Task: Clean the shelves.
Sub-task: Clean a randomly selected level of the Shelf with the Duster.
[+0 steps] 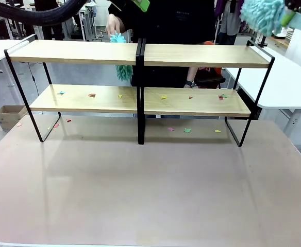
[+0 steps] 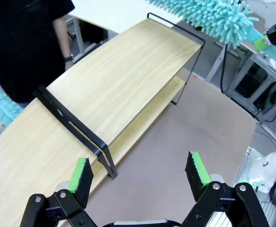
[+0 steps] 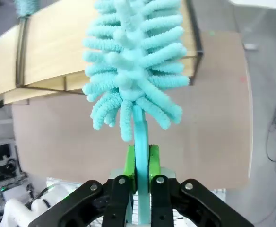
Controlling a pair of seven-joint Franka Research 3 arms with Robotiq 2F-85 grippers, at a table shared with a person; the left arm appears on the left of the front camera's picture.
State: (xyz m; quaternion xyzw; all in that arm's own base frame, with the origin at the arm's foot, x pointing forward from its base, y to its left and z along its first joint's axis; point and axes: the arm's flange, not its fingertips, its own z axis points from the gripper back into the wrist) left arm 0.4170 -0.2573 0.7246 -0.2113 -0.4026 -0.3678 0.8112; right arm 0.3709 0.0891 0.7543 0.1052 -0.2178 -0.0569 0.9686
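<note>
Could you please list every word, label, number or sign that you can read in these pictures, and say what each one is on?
No text here can be read.
Small pale print on the person's black shirt: too small and blurred to read.
The shelves and the duster show no lettering.

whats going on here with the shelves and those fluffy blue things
The right gripper is shut on the handle of a teal duster, raised above the right end of the shelves. The left gripper hangs open over the top boards. At the far side, a person's hand holds a second duster at the shelves' middle. Coloured scraps lie on the lower boards and the tabletop.
</note>
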